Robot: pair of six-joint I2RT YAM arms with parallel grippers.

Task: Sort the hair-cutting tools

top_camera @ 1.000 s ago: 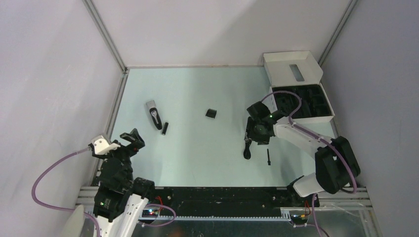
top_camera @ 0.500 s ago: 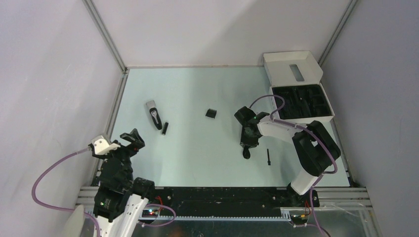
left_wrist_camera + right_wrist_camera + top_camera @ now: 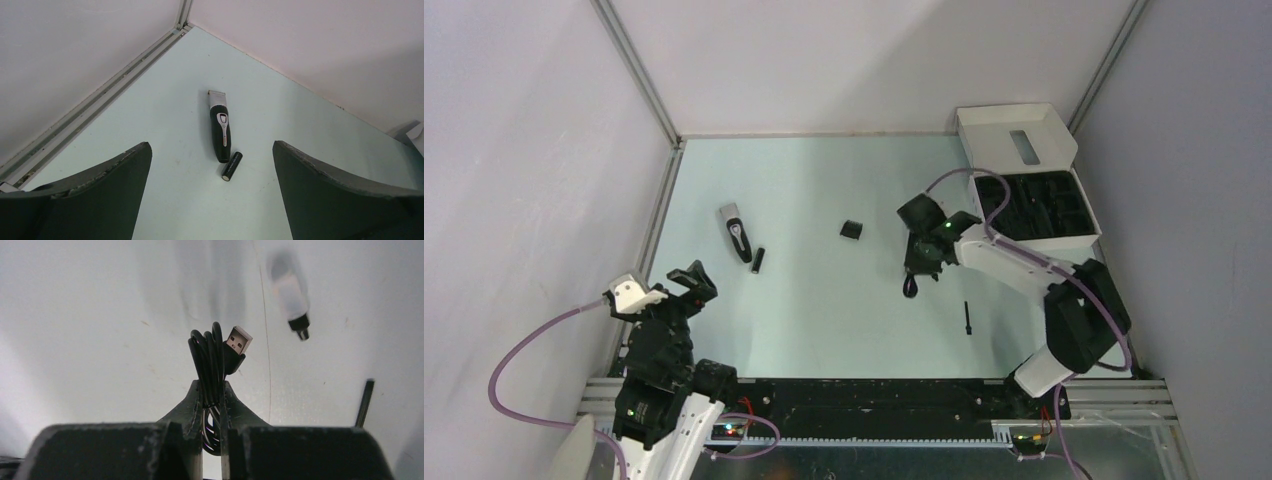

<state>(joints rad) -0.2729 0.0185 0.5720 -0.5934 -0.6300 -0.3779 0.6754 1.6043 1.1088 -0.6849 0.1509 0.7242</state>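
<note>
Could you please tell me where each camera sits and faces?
Top external: above and behind the robot, looking down on the table; left arm, left tool, right arm, right tool show.
Left wrist: on the left arm, facing the clipper between its open fingers.
Right wrist: facing down at the coiled cable its fingers clamp.
Top and left wrist share the clipper.

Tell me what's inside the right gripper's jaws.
A coiled black cable, clamped by the shut right gripper; its USB plug pokes out. The fingers cover the coil's lower part.
</note>
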